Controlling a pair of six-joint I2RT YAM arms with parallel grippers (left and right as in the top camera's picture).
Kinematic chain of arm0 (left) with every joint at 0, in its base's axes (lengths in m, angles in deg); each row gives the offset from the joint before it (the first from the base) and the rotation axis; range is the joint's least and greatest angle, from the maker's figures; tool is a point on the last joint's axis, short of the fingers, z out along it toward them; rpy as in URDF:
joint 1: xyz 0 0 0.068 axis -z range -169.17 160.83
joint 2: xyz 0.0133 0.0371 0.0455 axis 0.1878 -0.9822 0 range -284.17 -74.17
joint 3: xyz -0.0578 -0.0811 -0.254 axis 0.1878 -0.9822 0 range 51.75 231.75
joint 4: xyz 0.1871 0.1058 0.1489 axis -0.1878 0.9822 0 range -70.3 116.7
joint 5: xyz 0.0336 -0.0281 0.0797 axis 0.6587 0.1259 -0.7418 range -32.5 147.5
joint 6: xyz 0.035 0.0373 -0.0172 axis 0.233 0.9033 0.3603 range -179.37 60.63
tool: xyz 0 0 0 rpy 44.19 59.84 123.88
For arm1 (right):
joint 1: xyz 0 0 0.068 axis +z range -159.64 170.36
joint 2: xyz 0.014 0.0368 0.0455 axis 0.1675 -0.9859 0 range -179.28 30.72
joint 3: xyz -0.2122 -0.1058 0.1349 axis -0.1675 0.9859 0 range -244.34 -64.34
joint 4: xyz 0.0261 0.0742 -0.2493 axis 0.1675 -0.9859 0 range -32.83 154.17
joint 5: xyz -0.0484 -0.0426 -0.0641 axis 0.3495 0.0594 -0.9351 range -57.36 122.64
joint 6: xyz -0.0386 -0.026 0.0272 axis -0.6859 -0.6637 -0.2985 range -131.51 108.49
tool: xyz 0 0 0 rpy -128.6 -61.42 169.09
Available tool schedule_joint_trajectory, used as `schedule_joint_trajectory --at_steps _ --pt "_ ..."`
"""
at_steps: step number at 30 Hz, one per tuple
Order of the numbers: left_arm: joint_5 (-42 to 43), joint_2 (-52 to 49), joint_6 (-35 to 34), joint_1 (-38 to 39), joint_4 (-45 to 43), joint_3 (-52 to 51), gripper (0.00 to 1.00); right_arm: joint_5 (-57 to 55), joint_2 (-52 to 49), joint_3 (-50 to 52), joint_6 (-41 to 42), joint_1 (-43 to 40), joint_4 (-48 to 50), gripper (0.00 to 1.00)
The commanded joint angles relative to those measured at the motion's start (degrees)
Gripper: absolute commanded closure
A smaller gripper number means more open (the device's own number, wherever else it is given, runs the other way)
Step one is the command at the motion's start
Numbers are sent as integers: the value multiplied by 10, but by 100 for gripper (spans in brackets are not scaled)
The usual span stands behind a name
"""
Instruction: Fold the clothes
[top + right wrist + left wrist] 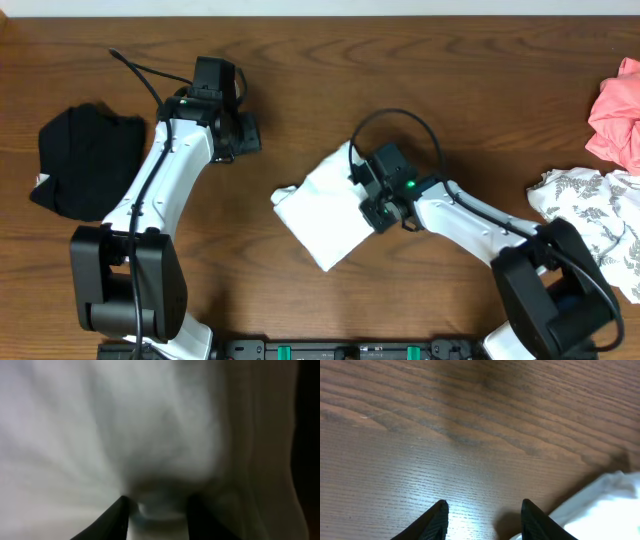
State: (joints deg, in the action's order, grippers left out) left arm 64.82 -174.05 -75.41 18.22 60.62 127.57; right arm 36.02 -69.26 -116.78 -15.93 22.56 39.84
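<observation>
Pinching a puckered fold of the white shirt [150, 425] between the right gripper [157, 505] jaws, closed partway onto cloth, likely about to let it go. Holding the left gripper [482, 507] half open and empty above bare table [470, 435], shirt edge just outside one jaw, seemingly waiting.

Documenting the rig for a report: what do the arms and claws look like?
The left arm and right arm have white links, black joints, black cables and a green wrist light. The left claw and right claw have black tapered fingers.

T-shirt [318, 215] centred on table [300, 100]; bundle [85, 160] far left; heap [590, 200], perhaps two garments, far right.
</observation>
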Motion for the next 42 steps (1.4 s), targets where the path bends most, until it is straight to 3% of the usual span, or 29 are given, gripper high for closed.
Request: schedule_joint_trajectory --at_steps 1,4,10,11,13,16,18,21,23,27,29,38,42 --pt "-1 -4 9 2 2 3 53 -34 -52 8 -57 -4 49 64" --pt "-1 -4 9 2 2 3 53 -34 -59 8 -129 -4 126 62" --pt "0 -4 9 2 8 3 53 -34 -59 2 -133 -9 246 62" --pt "0 -4 9 2 10 3 52 -34 -59 -4 -127 -12 254 54" --pt "0 -4 9 2 15 3 40 -34 -59 -17 -106 -20 256 45" --pt "0 -4 9 2 18 3 35 -18 -56 -42 -76 -30 238 34" --pt "0 -4 9 2 21 3 31 11 -47 -67 -71 -34 203 16" --pt "0 -5 9 2 26 3 27 39 -23 -99 -71 -34 144 6" --pt "0 -5 9 2 28 1 24 54 -4 -114 -71 -34 108 9" --pt "29 -9 14 2 27 -4 18 61 27 -117 -51 -33 39 34" --pt "66 -18 34 2 24 -6 17 58 29 -117 -32 -34 7 40" --pt "177 -85 101 2 23 -6 15 60 28 -115 -3 -33 -62 42" --pt "182 -109 109 4 24 -6 16 62 27 -115 -3 -31 -73 40"
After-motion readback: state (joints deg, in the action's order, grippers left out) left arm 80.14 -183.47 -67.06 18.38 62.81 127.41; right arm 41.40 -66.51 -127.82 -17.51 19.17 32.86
